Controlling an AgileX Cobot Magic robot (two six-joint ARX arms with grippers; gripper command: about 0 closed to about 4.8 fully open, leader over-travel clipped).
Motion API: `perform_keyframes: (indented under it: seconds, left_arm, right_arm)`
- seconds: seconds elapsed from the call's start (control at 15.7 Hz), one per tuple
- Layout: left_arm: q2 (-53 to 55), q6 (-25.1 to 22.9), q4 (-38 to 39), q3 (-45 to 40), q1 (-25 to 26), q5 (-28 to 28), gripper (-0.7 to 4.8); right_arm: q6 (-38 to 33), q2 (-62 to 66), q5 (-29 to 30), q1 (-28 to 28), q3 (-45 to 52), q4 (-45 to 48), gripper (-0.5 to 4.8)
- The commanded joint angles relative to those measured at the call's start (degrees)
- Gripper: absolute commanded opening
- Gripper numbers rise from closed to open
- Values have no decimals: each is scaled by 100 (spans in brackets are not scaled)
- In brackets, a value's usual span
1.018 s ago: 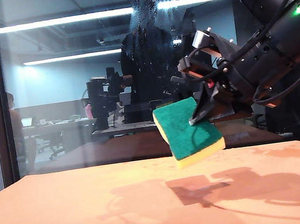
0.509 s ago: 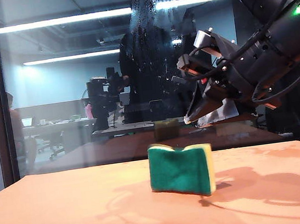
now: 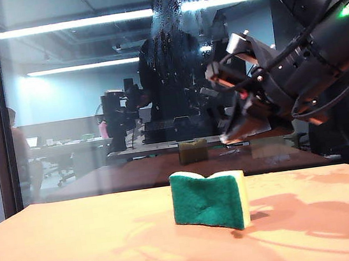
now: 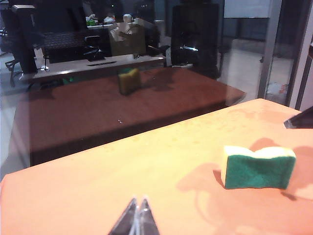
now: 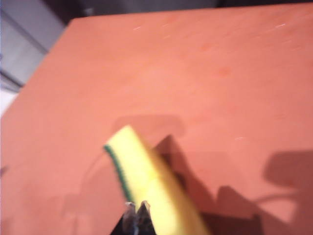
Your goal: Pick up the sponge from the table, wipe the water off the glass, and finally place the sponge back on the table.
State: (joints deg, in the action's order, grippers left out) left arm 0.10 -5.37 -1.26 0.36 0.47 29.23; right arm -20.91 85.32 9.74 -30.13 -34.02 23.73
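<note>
- Looking at the table point(image 3: 61, 248), you see the sponge point(image 3: 210, 200) standing on its long edge near the middle, green side facing the outside camera, with nothing holding it.
- Your right gripper point(image 3: 233, 137) hangs above the sponge and a bit to the right, apart from it. Its tips are pressed together and hold nothing. The right wrist camera shows the same shut tips point(image 5: 137, 211) over the yellow side of the sponge point(image 5: 146, 181).
- Your left gripper point(image 4: 138, 215) is held up higher than the right one, pointing level, well away from the sponge point(image 4: 257, 167). Its tips are together too, and it is empty.
- The glass point(image 3: 93, 102) stands at the back of the table. Little drops of water point(image 3: 169, 15) show high up on it, so you may not have wiped it all.
- The sponge is on its edge, so it could tip over. A small bump from the right gripper would do that.
- If you move the right arm away low, it might knock the sponge and slide it across the table.
- If you want to grab it again, shut tips will only push it. You need them apart first.
- The sponge looks a bit squashed in the middle, so it may rock as it puffs back.
</note>
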Motion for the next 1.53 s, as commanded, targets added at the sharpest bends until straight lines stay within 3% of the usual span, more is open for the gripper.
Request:
perform_keyframes:
  seconds: [0.06, 0.45, 0.76, 1.27, 1.4, 1.53]
  left_arm:
    - [4, -4, -52, 17, -2, 15, -6]
    - [4, -4, -52, 17, -2, 15, -6]
    - [4, -4, -52, 17, -2, 15, -6]
    - [4, -22, -55, 17, 0, -4, -6]
    - [4, -22, -52, 17, 0, -299, -6]
    - [4, -22, -55, 17, 0, -973, -6]
  right_arm:
    - [192, -33, -238, 57, -35, 476, -6]
    - [660, -599, -214, 756, -48, 509, -6]
    - [1368, -1543, -216, 1585, -42, -382, -6]
    - [1497, -3023, 0, 2879, 570, -723, -6]
    - [1497, -3467, 181, 3202, 927, -734, -6]
    - [1497, -3786, 94, 3261, 1128, -767, -6]
